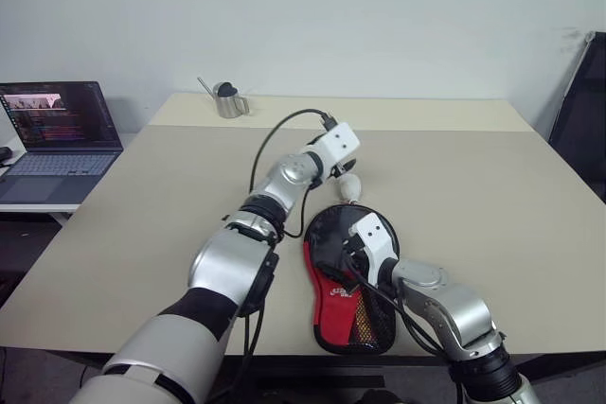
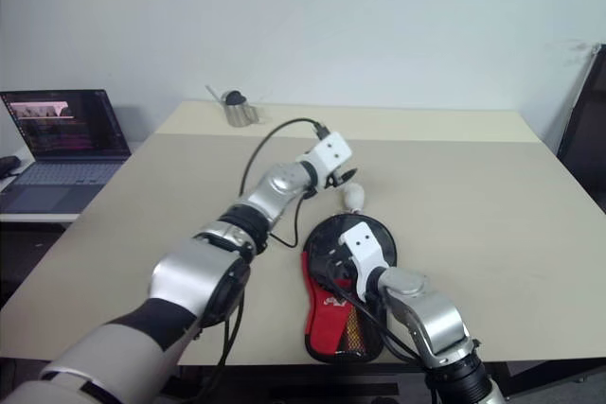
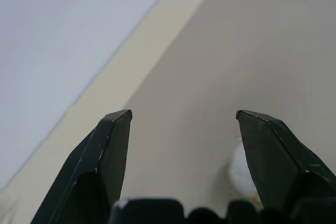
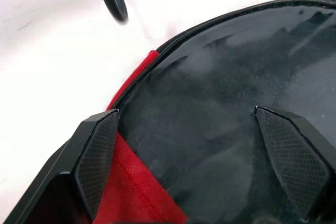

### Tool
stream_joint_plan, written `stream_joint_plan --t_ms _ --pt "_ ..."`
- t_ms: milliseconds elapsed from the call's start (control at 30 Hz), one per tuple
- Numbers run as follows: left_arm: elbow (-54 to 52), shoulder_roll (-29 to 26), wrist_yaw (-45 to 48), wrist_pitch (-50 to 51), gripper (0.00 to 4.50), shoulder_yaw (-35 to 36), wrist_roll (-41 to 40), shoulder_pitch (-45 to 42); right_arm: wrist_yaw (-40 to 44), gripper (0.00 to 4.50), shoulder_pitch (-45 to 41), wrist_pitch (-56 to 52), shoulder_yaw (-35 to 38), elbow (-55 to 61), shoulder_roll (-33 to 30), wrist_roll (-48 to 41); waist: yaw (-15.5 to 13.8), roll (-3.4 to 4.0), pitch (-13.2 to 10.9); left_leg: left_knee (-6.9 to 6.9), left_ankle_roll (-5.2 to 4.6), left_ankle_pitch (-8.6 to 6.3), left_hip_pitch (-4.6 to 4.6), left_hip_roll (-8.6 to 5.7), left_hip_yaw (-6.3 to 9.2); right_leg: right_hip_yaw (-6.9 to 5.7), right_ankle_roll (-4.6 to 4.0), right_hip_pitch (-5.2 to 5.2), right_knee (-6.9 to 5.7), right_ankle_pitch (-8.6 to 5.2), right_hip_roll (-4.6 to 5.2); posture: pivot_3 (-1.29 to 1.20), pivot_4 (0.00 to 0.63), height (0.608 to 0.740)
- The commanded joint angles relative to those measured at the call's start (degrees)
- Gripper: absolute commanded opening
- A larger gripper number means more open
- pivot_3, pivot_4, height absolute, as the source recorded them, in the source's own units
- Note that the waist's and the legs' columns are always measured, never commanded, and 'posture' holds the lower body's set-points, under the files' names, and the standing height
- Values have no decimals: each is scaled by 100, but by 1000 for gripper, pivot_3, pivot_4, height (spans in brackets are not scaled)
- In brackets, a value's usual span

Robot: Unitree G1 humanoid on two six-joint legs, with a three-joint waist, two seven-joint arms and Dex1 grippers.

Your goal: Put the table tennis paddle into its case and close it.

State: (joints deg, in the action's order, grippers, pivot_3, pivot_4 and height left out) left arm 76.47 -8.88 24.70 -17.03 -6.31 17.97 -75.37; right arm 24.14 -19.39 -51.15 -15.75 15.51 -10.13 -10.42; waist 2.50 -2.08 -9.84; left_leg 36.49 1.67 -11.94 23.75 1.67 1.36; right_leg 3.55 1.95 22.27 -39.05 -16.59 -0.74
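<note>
You have a wide beige desk point(image 1: 492, 205) in front of a plain pale wall, with a second, lower surface off to the left carrying one open laptop point(image 1: 59, 139). At the far edge of the desk stands one small metal pitcher point(image 1: 227, 100).

One case point(image 1: 327, 305) lies flat near the front edge — its long axis runs away from you, black round part toward the far side, red lower part with the mesh pocket toward you. Whether the table tennis paddle is inside it, you cannot tell from here. One small white-and-yellow ball point(image 1: 349, 185) sits just beyond the round end.

Your left pincer point(image 3: 182, 116) is raised over the desk near the ball, fingers apart and holding nothing. Your right pincer point(image 4: 186, 116) hangs over the black round part of the case with fingers spread wide — one finger near the red-and-black seam, nothing between them.
</note>
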Motion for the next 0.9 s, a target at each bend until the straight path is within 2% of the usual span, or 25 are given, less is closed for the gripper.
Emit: stream_joint_plan --t_ms 33,100,167,267,400,500,667,900 --pt "-906 -540 1299 -482 3453 436 -809 455 69 4500 141 -261 81 -202 -114 -128 22 3 1 -2 0 0 -3 1 -3 3 0 0 0 0 0 0 150 740" --pt "-1653 -732 1957 -241 3453 634 -1312 904 123 4500 142 -303 167 -50 -126 -223 25 4 2 -10 1 0 -5 3 -5 4 -4 0 0 1 2 0 150 740" --pt "-2955 -920 2583 380 3453 764 -1919 1564 197 4500 124 -351 263 152 -192 -361 27 4 0 -15 1 0 -4 4 -3 3 -17 2 2 8 4 0 150 740" --pt "-5336 -1318 3188 2036 3453 935 -2957 2673 343 4500 27 -557 541 566 -295 -693 11 7 -5 -21 2 0 8 16 6 1 -32 6 2 16 17 0 150 740" --pt "-7648 -1808 3250 3709 3453 932 -3804 3789 553 4500 -256 -939 1141 1006 -481 -1289 -1 9 -12 -32 2 1 16 11 21 6 -30 11 6 10 43 0 150 740" --pt "-8702 -2022 3232 4380 3453 726 -4129 4403 750 4500 -509 -1230 1614 1235 -663 -1818 -30 13 -14 -32 2 0 10 3 24 5 -26 6 6 8 51 0 150 740" --pt "-8972 -2083 3040 4263 3453 179 -3711 4784 1022 4500 -884 -1258 2083 1143 -1258 -2213 -66 13 -14 -31 1 1 2 1 12 2 -15 -1 7 1 48 0 150 740" --pt "-7912 -1802 2765 3535 3453 -432 -2946 4509 1343 4500 -887 -598 2083 693 -2002 -2032 -68 17 -17 -32 0 0 3 -7 -2 5 -15 4 12 1 36 0 150 740"
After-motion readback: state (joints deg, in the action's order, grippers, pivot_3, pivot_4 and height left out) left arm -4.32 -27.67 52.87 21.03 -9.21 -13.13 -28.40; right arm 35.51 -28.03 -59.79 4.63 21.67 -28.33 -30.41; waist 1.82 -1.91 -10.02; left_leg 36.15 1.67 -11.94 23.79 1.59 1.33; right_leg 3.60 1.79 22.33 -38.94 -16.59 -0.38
